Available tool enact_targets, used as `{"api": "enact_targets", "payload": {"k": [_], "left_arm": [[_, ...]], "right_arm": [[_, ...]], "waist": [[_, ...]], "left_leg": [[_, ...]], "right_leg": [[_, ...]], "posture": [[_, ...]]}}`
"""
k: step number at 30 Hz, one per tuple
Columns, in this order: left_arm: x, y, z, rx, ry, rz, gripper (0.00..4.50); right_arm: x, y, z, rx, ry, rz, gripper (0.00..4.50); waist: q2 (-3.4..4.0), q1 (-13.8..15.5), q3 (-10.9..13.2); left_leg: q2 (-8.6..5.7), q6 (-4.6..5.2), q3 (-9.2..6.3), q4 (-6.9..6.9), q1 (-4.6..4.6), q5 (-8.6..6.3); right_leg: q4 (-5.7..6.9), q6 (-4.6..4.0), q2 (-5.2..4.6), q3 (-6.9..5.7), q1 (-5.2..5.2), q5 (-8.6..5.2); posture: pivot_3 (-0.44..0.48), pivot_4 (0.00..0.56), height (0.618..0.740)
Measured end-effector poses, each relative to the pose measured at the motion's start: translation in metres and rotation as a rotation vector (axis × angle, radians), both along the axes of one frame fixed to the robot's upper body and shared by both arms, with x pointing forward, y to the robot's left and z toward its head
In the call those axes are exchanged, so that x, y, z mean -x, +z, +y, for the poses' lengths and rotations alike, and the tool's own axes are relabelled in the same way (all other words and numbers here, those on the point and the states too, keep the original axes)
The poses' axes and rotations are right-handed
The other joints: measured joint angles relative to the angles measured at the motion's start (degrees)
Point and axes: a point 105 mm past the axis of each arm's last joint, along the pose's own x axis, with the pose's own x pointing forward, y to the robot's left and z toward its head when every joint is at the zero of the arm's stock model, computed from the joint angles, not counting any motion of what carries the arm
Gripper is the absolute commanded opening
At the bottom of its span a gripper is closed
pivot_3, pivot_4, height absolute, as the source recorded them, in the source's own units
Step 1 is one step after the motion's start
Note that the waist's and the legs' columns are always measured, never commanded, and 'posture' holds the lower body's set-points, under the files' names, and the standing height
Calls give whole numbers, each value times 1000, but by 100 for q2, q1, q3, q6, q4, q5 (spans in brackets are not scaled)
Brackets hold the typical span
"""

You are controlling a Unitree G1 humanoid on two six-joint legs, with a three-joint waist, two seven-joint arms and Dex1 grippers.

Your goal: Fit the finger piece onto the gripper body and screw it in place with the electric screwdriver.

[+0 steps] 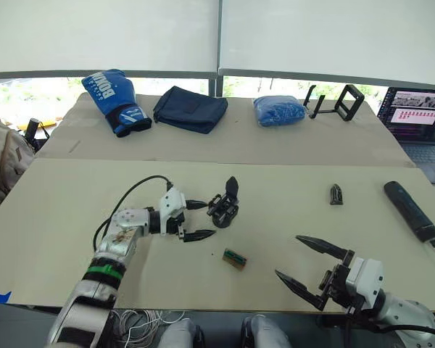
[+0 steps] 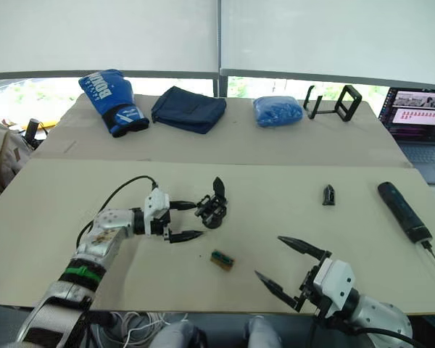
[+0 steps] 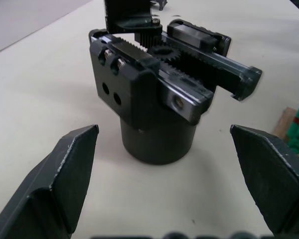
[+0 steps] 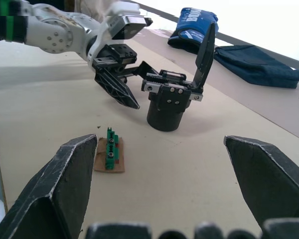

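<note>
Just left end effector (image 1: 200,220) astride gripper body (image 1: 224,206)

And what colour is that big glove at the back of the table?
The boxing glove is blue with white lettering, clearest in the left eye view.

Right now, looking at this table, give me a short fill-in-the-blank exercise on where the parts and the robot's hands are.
1. The left hand has its fingers spread on either side of the ____.
2. The finger piece lies between the gripper body and the electric ____.
3. The right hand is open and holds ____.

Missing words: gripper body; screwdriver; nothing
</note>
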Motion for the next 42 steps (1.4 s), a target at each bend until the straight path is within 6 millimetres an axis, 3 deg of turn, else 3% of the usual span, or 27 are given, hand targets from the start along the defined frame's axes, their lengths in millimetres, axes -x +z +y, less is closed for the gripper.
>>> {"api": "enact_targets", "payload": {"k": [13, 16, 19, 27, 31, 35, 39, 42], "left_arm": [[-7, -9, -21, 8, -107, -1, 4466], [-10, -12, -19, -25, -96, -11, 3661], [-12, -12, -17, -28, -84, -21, 2312], [-13, -8, -20, 39, -49, -14, 2308], [-14, 3, -31, 138, 41, -30, 2308], [-1, 14, -39, 245, 188, -17, 2308], [14, 0, -43, 154, 309, -66, 2308], [13, -9, -43, 140, 370, -27, 2308]], "right_arm": [[10, -3, 0, 14, -47, 6, 4500], [12, -3, 0, 14, -51, 11, 4500], [12, -4, -2, 20, -54, 14, 4500], [8, 2, -2, 30, -49, -16, 4500], [7, 1, 1, 21, -39, -17, 4500], [6, -2, 2, 10, -42, -10, 4500], [-2, -5, 5, -2, -41, -17, 4500], [-6, -4, 7, -9, -34, -24, 4500]], "waist": [[-2, -46, 1], [-2, -46, 1], [-2, -58, 1], [-3, -53, 1], [-4, -48, 2], [-3, -49, 1], [-3, -47, 1], [-3, -24, 2]], "left_leg": [[2, 15, -14, 33, -29, -8], [2, 18, -16, 35, -29, -10], [4, 24, -16, 36, -27, -14], [3, 27, -17, 42, -41, -16], [2, 31, -23, 49, -54, -18], [2, 33, -25, 49, -50, -19], [2, 31, -21, 45, -36, -18], [2, 30, -24, 45, -39, -18]], "right_leg": [[2, 7, -3, -6, -8, 0], [2, 8, -3, -7, -7, 0], [2, 8, -5, -5, -7, 0], [3, 7, -5, -6, -15, 3], [-2, 15, -9, -5, -18, 7], [-3, 23, -14, 21, -13, 4], [1, 23, -11, 28, -7, 4], [1, 25, -14, 22, -9, 5]], "posture": [[0, 150, 740], [0, 150, 740], [0, 150, 740], [0, 150, 740], [0, 150, 740], [0, 150, 740], [0, 150, 740], [0, 150, 740]]}}
